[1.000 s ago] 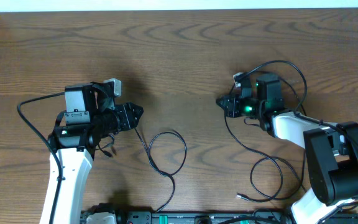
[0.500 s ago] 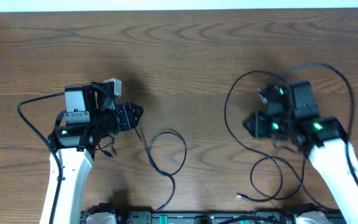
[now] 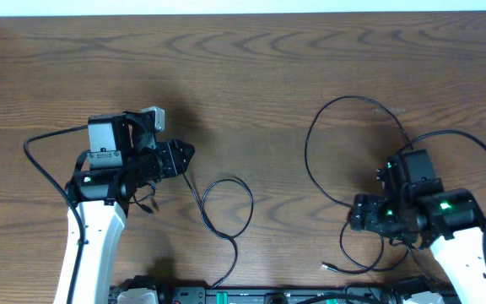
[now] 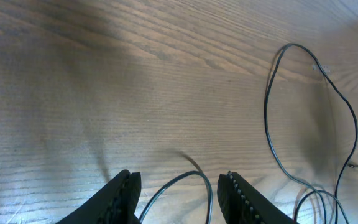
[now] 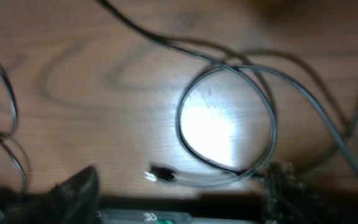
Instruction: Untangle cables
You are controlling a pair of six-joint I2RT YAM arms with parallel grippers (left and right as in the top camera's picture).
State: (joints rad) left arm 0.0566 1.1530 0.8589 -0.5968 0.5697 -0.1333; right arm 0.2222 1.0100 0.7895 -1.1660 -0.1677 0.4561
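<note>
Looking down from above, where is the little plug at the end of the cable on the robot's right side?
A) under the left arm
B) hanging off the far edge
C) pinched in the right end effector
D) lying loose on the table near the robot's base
D: the plug end lies bare on the table, apart from the right end effector, whose fingers stand open.

Robotics lab workbench: wood-grain table, white left arm and right arm, equipment rail along near edge
</note>
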